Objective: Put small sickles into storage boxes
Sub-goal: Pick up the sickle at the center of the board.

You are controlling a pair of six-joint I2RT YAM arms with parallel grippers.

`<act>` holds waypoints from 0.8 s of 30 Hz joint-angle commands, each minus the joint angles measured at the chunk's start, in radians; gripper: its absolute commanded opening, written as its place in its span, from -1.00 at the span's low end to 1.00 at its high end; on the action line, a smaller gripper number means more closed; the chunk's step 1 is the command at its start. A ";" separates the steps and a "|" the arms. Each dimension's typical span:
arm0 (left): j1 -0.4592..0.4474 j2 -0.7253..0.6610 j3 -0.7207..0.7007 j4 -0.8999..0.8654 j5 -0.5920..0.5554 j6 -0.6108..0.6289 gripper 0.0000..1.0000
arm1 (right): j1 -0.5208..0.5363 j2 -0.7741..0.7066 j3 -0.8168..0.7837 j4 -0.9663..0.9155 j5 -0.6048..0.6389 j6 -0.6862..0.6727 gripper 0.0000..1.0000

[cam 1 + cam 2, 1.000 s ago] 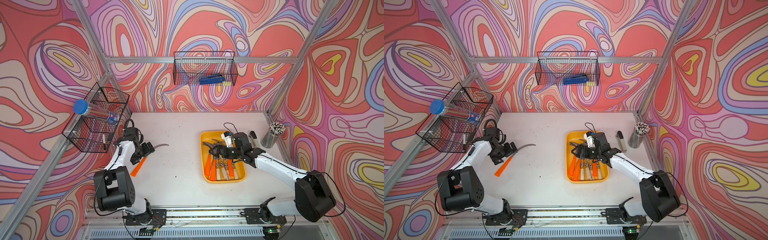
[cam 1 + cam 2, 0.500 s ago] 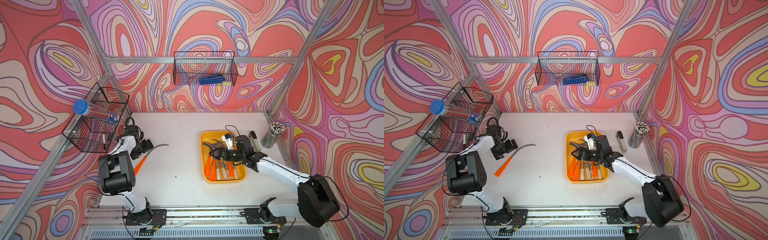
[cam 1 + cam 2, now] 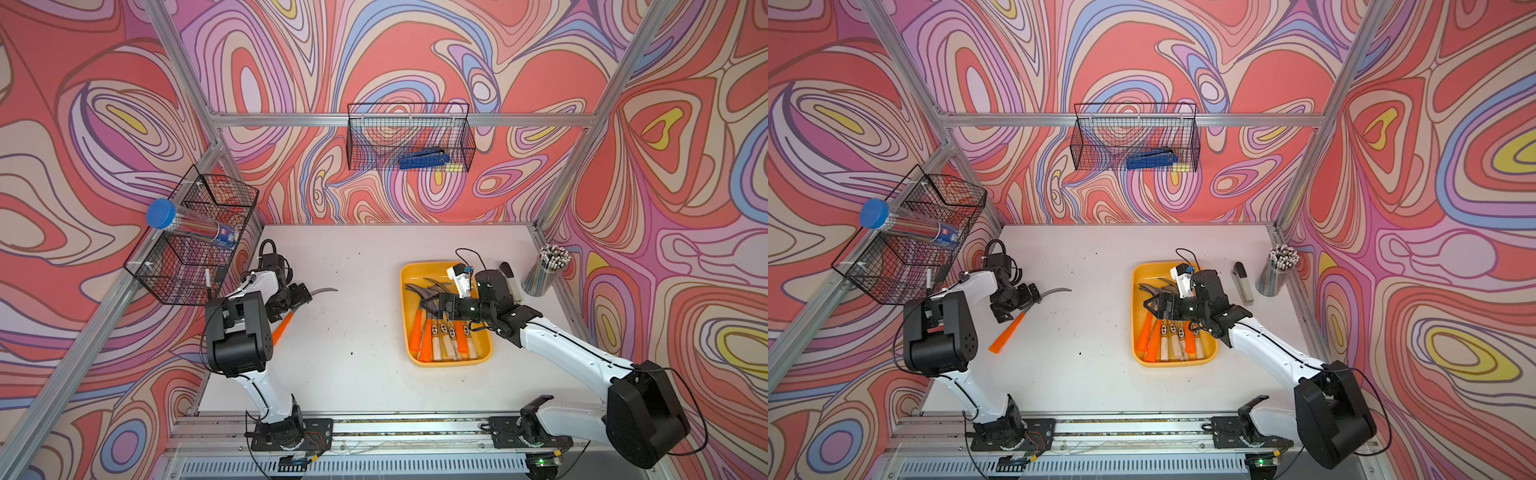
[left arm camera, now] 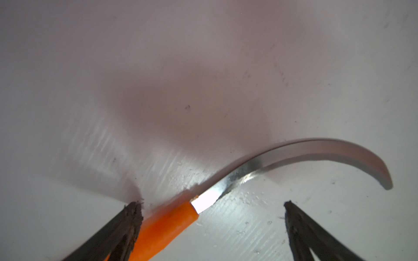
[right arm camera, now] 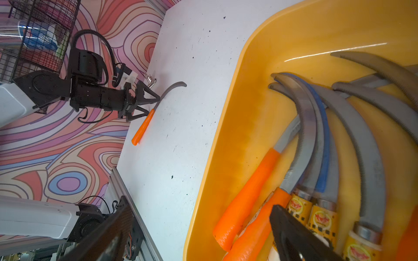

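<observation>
One small sickle (image 3: 283, 327) with an orange handle and curved grey blade lies on the white table at the left; it also shows in a top view (image 3: 1011, 330). My left gripper (image 3: 300, 298) is open and low over it. In the left wrist view the left gripper (image 4: 211, 204) straddles where the sickle's handle (image 4: 167, 228) meets the blade (image 4: 294, 153), touching neither. The yellow storage box (image 3: 453, 362) holds several small sickles (image 3: 440, 336). My right gripper (image 3: 436, 305) hovers open above them, holding nothing; one finger (image 5: 294, 237) shows over the handles.
A grey-black stapler (image 3: 1244, 282) and a cup of pencils (image 3: 1275, 272) stand right of the tray (image 3: 1175, 362). Black wire baskets hang on the left wall (image 3: 195, 237) and the back wall (image 3: 409, 137). Aluminium frame posts edge the table.
The left arm has folded, its big elbow joint swinging in toward the gripper, which stays by the sickle. The right arm's elbow has drifted right; its gripper stays over the tray. The sickle has not moved.
</observation>
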 commanded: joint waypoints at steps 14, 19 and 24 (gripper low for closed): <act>-0.168 -0.112 -0.162 -0.071 -0.035 -0.137 1.00 | 0.003 -0.017 -0.018 0.005 0.003 0.009 0.97; -0.271 -0.148 -0.178 -0.154 -0.091 -0.180 1.00 | 0.004 0.000 -0.022 0.026 -0.008 0.023 0.97; -0.332 -0.189 -0.216 -0.234 -0.097 -0.210 0.85 | 0.004 0.009 -0.028 0.044 -0.013 0.032 0.97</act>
